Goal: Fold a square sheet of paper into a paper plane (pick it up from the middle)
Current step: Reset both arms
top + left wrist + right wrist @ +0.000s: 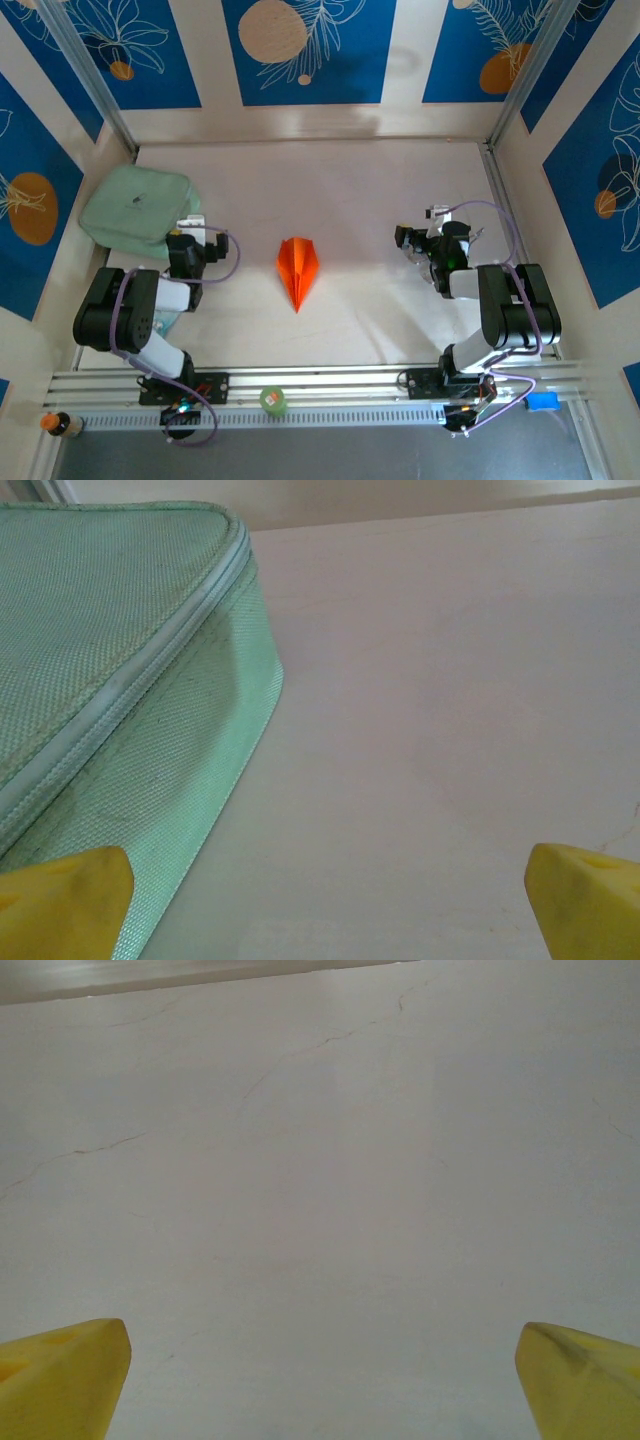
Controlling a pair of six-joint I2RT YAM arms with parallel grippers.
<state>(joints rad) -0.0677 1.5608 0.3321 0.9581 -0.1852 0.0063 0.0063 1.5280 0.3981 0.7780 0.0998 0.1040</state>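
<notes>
- Table (350, 180): pale, bare surface. The paper plane (298, 265) lies flat near its middle.
- Green case (135, 205): pale green and boxy, with a zipper round its edge. It sits well to the left of the paper plane and a little farther back, apart from it.
- My left gripper (325, 920): between the paper plane and the case, close beside the case's edge. The jaws are spread wide, with one yellow fingertip (70, 905) at each lower corner of the wrist view and nothing between them.
- My right gripper (320, 1385): well to the right of the paper plane. The jaws are spread wide over bare table and hold nothing.
- Paper plane: bright orange, folded to a pointed dart with a centre crease. The nose points toward my bases, and neither gripper touches it.
- Small green round object (273, 401): nearer than the paper plane, on the rail between my bases, well apart from it.
</notes>
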